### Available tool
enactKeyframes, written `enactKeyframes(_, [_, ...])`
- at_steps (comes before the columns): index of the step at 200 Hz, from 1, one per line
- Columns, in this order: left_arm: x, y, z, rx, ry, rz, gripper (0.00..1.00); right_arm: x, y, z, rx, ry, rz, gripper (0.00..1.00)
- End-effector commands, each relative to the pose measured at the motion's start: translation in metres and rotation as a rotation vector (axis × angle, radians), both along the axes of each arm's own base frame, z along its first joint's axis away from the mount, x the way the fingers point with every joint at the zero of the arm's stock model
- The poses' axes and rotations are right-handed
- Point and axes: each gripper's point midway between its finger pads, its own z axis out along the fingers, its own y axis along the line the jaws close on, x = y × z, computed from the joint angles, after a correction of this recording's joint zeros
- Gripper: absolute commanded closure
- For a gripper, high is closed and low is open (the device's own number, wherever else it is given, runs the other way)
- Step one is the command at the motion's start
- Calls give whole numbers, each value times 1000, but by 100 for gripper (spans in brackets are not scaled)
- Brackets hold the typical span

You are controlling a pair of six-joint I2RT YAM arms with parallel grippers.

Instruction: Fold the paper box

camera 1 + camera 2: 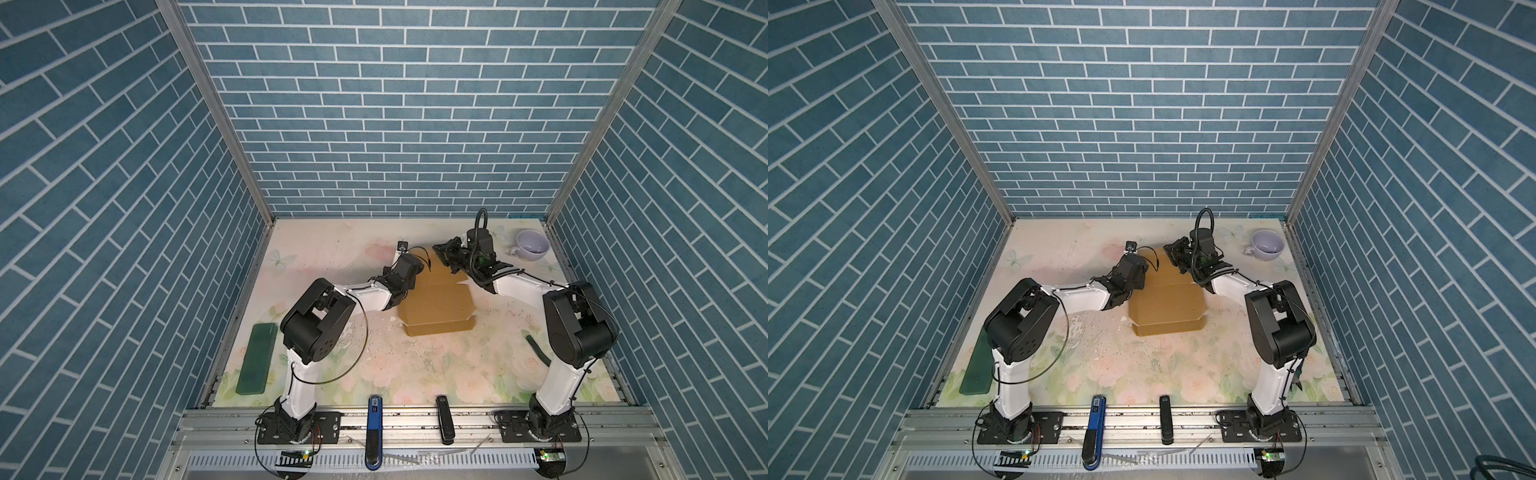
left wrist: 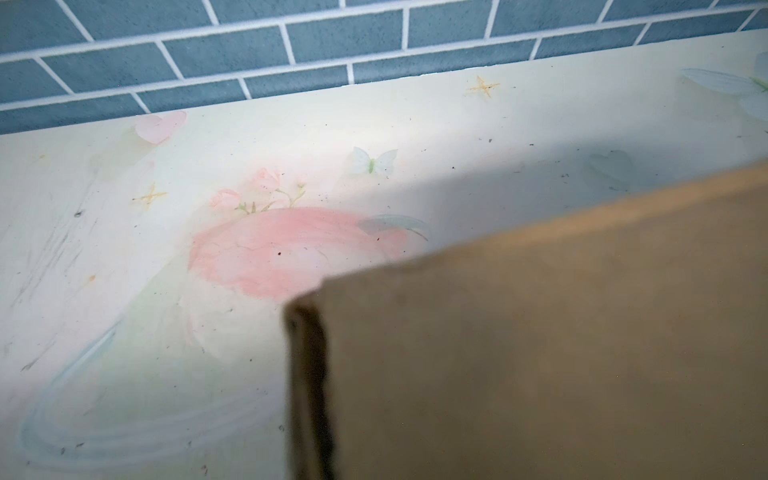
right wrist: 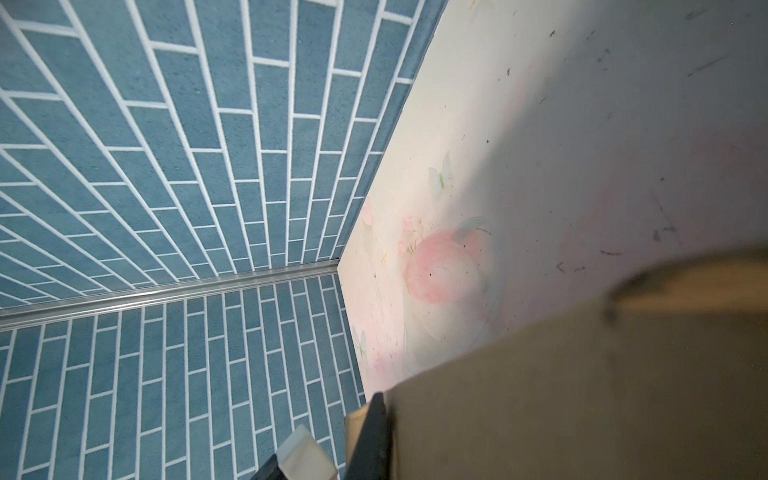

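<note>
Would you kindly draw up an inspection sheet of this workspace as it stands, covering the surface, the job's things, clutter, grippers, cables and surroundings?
Surface: floral-printed tabletop, scuffed and speckled.
Job's things: paper box, brown cardboard, partly folded, mid-table; its far panel lies between both grippers.
Clutter: lilac cup in the far right corner; green slab at the left edge; blue-handled tool and black bar on the front rail.
Grippers: left gripper shut at the box's far left edge, grip unclear; right gripper at its far right edge, jaws unclear.
Cables: black cable loops off the left arm; black hose arches over the right wrist.
Surroundings: blue brick-pattern walls on three sides.
</note>
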Motion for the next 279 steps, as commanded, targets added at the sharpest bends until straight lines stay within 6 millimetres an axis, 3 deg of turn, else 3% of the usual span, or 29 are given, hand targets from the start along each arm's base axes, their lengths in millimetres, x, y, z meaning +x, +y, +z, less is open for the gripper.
enactKeyframes(1, [-10,12,6,49,-12,0,99,-13,0,8,-10,-22,15,80])
enactKeyframes(50, [-29,30,-6,70,7,9,99,-34,0,14,-63,-35,79,54])
enactKeyframes(94, [-39,39,-9,88,8,9,99,-61,-1,18,-82,-30,133,39])
enactKeyframes(138, [-43,42,-10,109,6,-11,98,-114,-6,12,-131,19,251,38])
enactKeyframes(168, [-46,41,-5,101,-5,-42,97,-137,-14,27,-183,-32,324,42])
enactKeyframes(189, [-49,38,2,93,-30,-79,96,-130,-14,46,-216,-140,349,52])
enactKeyframes(210, [-50,37,11,85,-50,-101,96,-108,-9,61,-230,-239,364,61])
enactKeyframes(240, [-50,39,16,89,-72,-100,96,-74,10,58,-202,-298,398,67])
enactKeyframes(279, [-52,44,13,71,-119,-82,96,-50,35,49,-129,-334,452,70])
